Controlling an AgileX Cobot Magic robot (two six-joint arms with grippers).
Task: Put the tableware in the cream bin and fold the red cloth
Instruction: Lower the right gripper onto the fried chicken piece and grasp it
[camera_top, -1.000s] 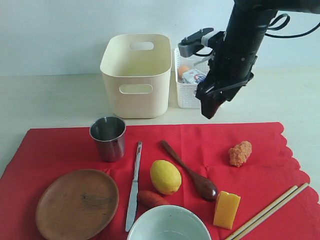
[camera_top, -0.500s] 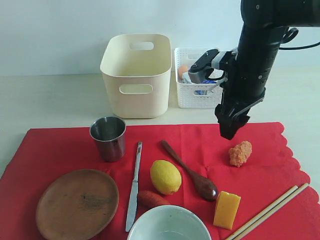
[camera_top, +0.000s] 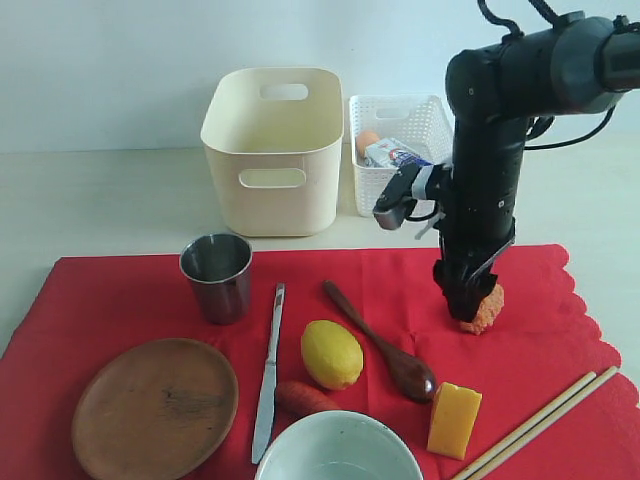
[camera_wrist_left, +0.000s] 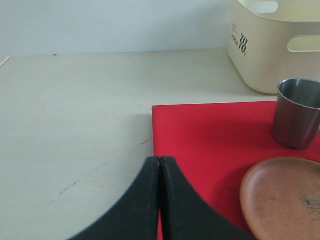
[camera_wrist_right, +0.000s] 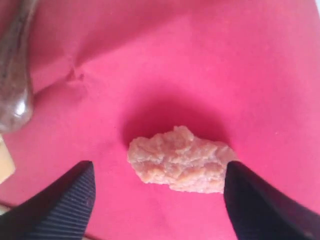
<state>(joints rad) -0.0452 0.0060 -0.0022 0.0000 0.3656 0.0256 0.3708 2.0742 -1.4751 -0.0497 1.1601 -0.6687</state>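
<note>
Right pincer (camera_wrist_right: 159, 172): held spread.
Crumbly lump (camera_wrist_right: 177, 160): flanked by its fingers (camera_wrist_right: 65, 200), on red cloth (camera_wrist_right: 210, 75).
Left pincer (camera_wrist_left: 159, 167): pressed together.

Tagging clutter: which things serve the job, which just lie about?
Job: steel cup, round brown wooden plate, silver knife, dark wooden spoon, pale bowl, wooden chopsticks, cream plastic bin, red cloth, crumbly orange lump.
Stray: yellow lemon, orange carrot, yellow cheese wedge.

Brushed steel cup (camera_top: 216, 274), matt wooden plate (camera_top: 154, 405), glossy wooden spoon (camera_top: 381, 343)

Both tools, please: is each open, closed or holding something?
Left tool: closed, holding nothing.
Right tool: open, straddling the orange food piece, not gripping.
</note>
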